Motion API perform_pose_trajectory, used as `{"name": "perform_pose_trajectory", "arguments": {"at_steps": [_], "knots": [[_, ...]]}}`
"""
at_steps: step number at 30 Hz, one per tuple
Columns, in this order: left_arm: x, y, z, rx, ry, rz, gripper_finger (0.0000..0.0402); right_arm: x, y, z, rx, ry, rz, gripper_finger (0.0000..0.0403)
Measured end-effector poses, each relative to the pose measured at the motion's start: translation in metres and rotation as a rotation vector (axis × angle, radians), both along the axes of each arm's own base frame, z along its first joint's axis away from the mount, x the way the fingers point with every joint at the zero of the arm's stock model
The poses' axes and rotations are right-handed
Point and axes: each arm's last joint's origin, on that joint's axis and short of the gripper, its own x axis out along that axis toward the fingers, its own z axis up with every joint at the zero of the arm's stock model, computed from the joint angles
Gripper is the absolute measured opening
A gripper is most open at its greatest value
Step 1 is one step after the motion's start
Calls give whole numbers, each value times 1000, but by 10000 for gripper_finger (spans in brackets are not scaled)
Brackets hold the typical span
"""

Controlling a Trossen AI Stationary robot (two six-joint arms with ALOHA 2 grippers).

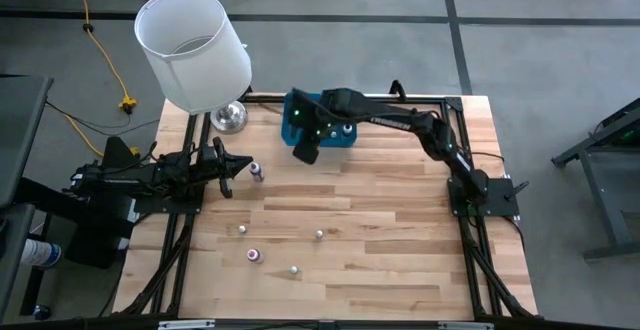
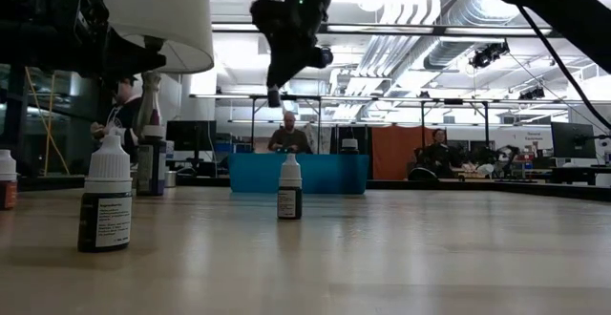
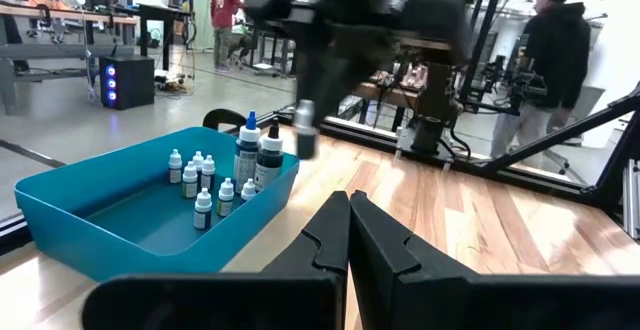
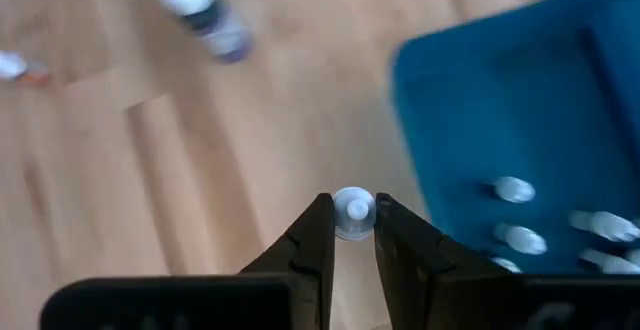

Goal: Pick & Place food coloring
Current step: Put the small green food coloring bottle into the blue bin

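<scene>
Fingers of the right tool pinch a white-capped food coloring bottle between them, raised above the worktop just beside the blue bin that holds more bottles. A purple-bodied bottle stands on the wood near the left tool, whose fingers are pressed together with nothing held. Four other bottles stand scattered nearer the front edge.
</scene>
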Motion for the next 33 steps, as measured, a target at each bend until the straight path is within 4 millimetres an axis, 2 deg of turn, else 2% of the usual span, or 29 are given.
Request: {"name": "perform_pose_trajectory", "arguments": {"at_steps": [4,10,20,25,33], "knots": [[0,0,0,0,0,0,0,-7,-26,0,-33,10,-127,54],[0,0,0,0,0,0,0,-17,-61,-5,-59,28,-217,54],[0,0,0,0,0,-2,0,-13,-109,-38,-24,3,-329,54],[0,0,0,0,0,-2,0,-9,-125,-55,-10,-23,-391,55],[0,0,0,0,0,-1,0,-8,-136,-73,-4,2,-460,55]]}}
